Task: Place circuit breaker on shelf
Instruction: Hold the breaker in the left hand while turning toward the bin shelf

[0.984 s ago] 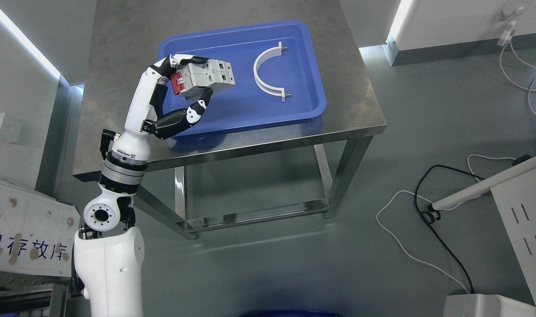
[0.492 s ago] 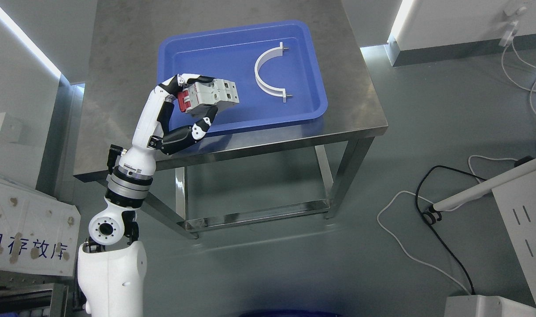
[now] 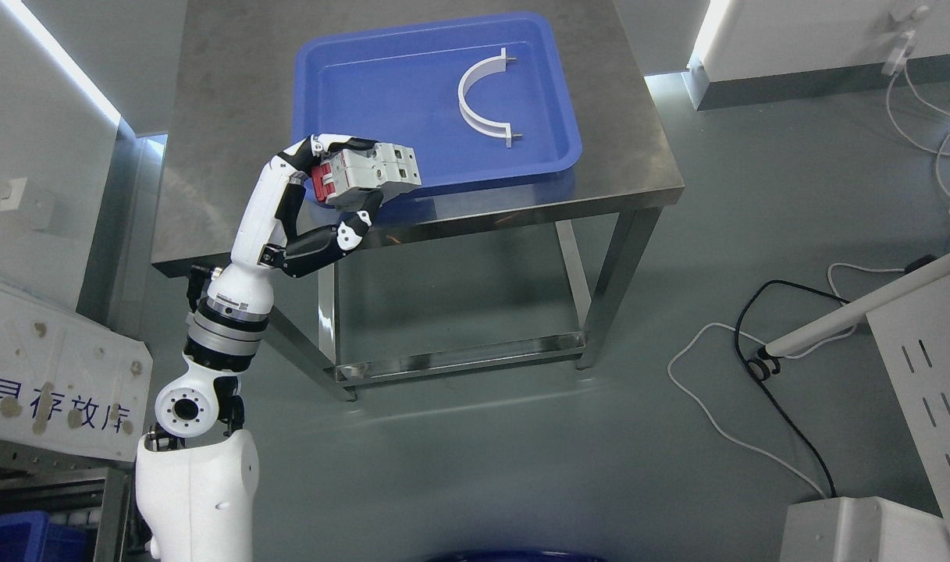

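Observation:
A grey circuit breaker [image 3: 369,173] with red switches is held in my left hand [image 3: 348,181], fingers curled over its top and thumb under it. Hand and breaker hang over the front left corner of the blue tray [image 3: 381,86], above the steel table [image 3: 225,117]. A white half-ring clamp [image 3: 484,97] lies in the tray at the right. At the lower left a shelf frame [image 3: 45,476] shows, with a white signboard [image 3: 53,382] and a blue bin [image 3: 10,538] inside it. My right arm is out of the picture.
Black and white cables [image 3: 756,367] trail over the grey floor to the right. A white cabinet [image 3: 927,367] with slots stands at the right edge, and a white box [image 3: 857,531] sits at the bottom right. A wall strip light [image 3: 61,66] runs at the upper left.
My left hand has drawn the breaker back from the tray's left side toward its front left corner. The whole picture has shifted, showing more of the shelf and blue bin at lower left.

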`<state>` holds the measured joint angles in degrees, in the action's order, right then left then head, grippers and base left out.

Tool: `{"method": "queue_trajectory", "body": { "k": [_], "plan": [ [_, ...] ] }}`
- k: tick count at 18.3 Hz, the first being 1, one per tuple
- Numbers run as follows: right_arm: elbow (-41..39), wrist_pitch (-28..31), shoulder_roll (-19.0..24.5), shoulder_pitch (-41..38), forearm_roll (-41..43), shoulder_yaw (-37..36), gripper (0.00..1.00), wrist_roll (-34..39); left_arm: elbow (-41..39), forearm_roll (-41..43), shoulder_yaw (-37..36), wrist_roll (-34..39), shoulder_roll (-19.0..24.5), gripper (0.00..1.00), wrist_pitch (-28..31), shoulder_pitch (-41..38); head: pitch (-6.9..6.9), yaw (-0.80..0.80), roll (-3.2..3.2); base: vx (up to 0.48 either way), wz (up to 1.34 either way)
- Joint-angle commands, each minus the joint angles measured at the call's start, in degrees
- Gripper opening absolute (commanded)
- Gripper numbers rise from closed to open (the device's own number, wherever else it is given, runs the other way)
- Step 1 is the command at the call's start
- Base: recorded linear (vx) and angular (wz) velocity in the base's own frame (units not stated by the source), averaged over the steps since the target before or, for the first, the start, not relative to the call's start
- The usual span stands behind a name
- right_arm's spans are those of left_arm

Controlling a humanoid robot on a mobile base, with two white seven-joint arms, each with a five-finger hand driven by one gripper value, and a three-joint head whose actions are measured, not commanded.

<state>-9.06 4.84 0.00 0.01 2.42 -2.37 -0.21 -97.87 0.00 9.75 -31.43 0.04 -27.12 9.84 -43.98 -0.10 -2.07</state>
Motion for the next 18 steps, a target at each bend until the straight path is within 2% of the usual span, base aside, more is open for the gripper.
{"method": "queue_trajectory", "body": {
  "k": [1,18],
  "plan": [
    [0.00,-2.12,-1.00,-0.89,-0.04,0.00,1.00,0.04,-0.13,0.70,0.10,-0.13,0.96,0.15,0.31,1.32,0.00,0.00,0.00,-0.155,0.12],
    [0.00,-2.12,-1.00,-0.89,-0.04,0.00,1.00,0.04,-0.13,0.70,1.41,-0.92,0.96,0.15,-0.22,1.32,0.00,0.00,0.00,-0.264,0.00]
  ]
}}
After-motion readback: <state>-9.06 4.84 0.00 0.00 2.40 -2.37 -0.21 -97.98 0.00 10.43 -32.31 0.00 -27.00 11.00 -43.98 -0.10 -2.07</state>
